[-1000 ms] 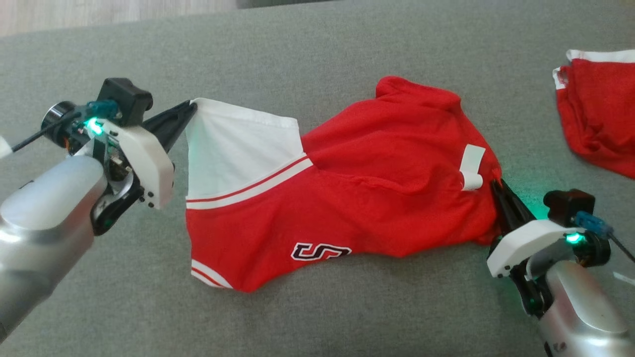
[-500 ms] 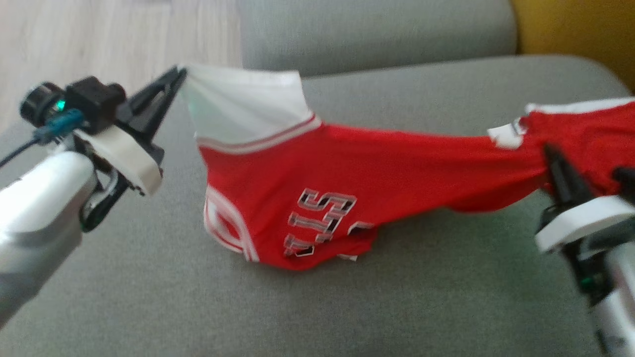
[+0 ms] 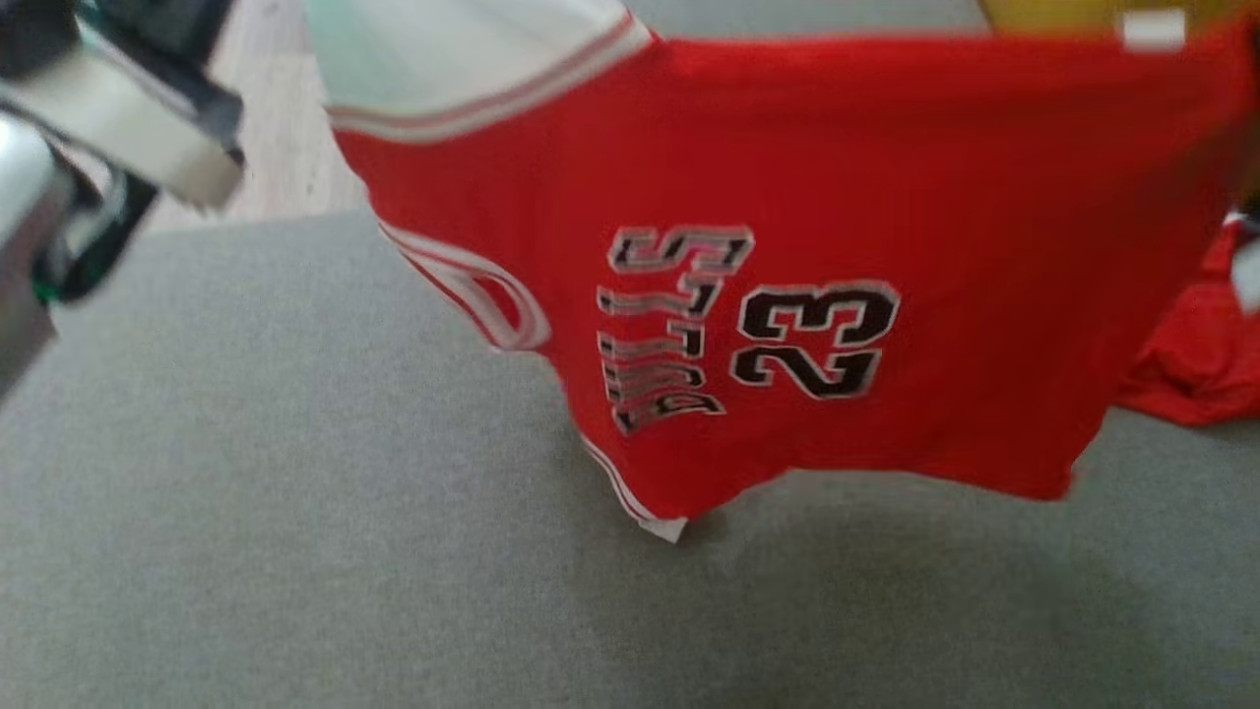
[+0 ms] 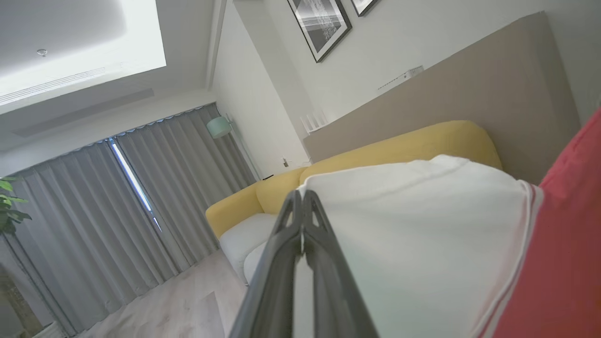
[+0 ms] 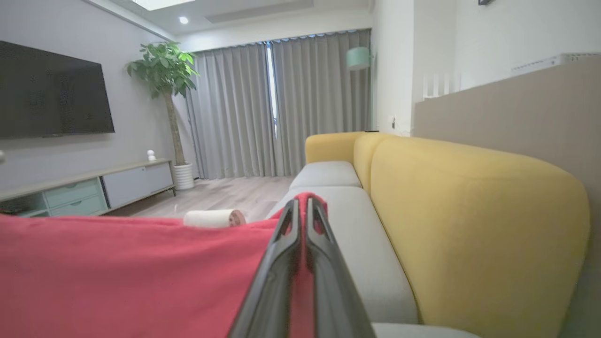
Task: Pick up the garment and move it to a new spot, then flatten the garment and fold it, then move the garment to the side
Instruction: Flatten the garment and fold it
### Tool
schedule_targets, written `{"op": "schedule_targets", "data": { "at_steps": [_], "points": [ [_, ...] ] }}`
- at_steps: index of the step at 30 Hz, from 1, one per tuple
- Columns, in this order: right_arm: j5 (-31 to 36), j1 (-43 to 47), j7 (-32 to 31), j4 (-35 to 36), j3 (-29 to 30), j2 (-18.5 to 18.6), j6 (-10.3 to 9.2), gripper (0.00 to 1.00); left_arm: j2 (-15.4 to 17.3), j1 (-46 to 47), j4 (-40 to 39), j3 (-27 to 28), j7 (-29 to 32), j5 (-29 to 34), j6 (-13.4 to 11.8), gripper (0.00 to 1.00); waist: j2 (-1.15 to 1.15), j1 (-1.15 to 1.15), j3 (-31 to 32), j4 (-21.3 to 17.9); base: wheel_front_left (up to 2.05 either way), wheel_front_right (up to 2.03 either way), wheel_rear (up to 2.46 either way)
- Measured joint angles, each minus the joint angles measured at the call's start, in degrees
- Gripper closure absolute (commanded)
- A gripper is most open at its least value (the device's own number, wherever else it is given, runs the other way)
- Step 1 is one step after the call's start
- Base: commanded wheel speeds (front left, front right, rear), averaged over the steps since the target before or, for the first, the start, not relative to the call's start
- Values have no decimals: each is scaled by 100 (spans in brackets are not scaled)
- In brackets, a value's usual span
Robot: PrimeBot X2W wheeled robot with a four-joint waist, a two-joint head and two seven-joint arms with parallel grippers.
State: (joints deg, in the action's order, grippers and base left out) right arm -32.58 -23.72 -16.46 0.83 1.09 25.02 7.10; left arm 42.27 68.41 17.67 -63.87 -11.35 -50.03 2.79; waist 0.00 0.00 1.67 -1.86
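Observation:
The garment [image 3: 787, 256] is a red jersey with a white shoulder panel, black lettering and the number 23. It hangs spread in the air above the grey sofa seat [image 3: 246, 492], its lowest corner near the cushion. My left gripper [image 4: 301, 196] is shut on the white panel's edge [image 4: 413, 234]; its blurred white wrist housing [image 3: 118, 128] shows at the upper left of the head view. My right gripper [image 5: 305, 203] is shut on the red fabric [image 5: 131, 272] at the garment's other end.
Another red garment [image 3: 1196, 364] lies crumpled on the seat at the right. Behind the seat runs a yellow sofa back [image 5: 469, 220]. Wooden floor [image 3: 276, 167] lies beyond the seat's far left edge. The garment's curled white label [image 5: 213, 218] shows at the fabric's edge.
Both grippers have lifted the garment off the seat and pulled it taut, so it now hangs spread with its number showing. The head camera has tilted up too.

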Motion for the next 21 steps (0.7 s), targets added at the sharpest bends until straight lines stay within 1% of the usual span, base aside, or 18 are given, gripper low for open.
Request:
{"op": "schedule_targets", "data": {
  "at_steps": [4,7,8,10,11,14,16,18,20,21],
  "points": [
    [-75,-1377,-126,-598,-277,-96,0,100,-234,692,616,13,182,208,122,100,0,0,-358,-16,0,0,0],
    [-11,-2461,40,-1265,-545,-183,0,100,-537,1399,1210,90,137,525,126,100,0,2,-768,-19,0,0,0],
    [52,-2785,145,-1479,-664,-188,0,100,-655,1643,1397,124,22,653,112,100,0,2,-917,-19,0,0,0],
    [203,-3365,416,-1890,-851,-192,0,100,-909,2111,1731,287,-183,877,-46,100,0,3,-1219,-13,0,0,0],
    [203,-3365,416,-1890,-851,-192,0,100,-909,2111,1731,287,-183,877,-46,100,0,3,-1219,-13,0,0,0],
    [406,-4080,937,-2469,-975,-185,0,100,-1223,2705,2046,548,-339,1269,-336,100,0,3,-1649,4,0,0,0],
    [553,-4477,1344,-2772,-1017,-131,0,100,-1351,2980,1979,818,-342,1629,-580,100,0,4,-1907,24,0,0,0],
    [649,-4809,1662,-3039,-1100,-54,0,100,-1423,3112,1669,1114,-343,1993,-730,100,0,3,-2137,50,0,0,0],
    [661,-5053,1969,-3337,-1280,49,0,100,-1450,3027,1199,1438,-344,2391,-750,100,0,2,-2412,103,0,0,0],
    [636,-5066,2057,-3419,-1359,69,0,100,-1450,2920,1072,1549,-345,2449,-717,100,0,2,-2491,122,0,0,0]
  ]
}}
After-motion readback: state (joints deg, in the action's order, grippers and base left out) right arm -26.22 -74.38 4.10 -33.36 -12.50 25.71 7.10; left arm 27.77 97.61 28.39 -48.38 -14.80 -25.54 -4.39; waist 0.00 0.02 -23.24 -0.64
